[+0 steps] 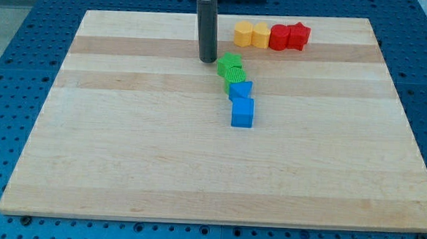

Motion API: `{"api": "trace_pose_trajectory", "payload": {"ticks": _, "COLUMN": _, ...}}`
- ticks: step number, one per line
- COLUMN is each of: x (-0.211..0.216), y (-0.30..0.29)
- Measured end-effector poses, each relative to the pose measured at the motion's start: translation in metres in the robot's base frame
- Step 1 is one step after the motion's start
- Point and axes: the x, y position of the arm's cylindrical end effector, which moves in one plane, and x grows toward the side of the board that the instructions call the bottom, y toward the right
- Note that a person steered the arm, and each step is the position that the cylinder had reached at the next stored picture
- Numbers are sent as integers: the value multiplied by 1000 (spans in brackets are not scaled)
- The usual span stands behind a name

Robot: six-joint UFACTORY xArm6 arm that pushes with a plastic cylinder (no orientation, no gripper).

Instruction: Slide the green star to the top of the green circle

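The dark rod tool's tip (pixel 207 60) rests on the wooden tabletop (pixel 124 144), holding nothing, just left of two touching green blocks. The upper seems the green star (pixel 230 62), already above the green circle (pixel 237 77); only a fine nudge remains.

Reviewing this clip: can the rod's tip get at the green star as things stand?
Probably yes. My tip sits right at the upper-left edge of the green star, with bare board between. The green circle touches the star's far, lower side.
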Motion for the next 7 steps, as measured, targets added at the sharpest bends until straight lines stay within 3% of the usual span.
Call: {"api": "trace_pose_trajectory", "payload": {"ticks": 7, "x": -3, "y": 31}}
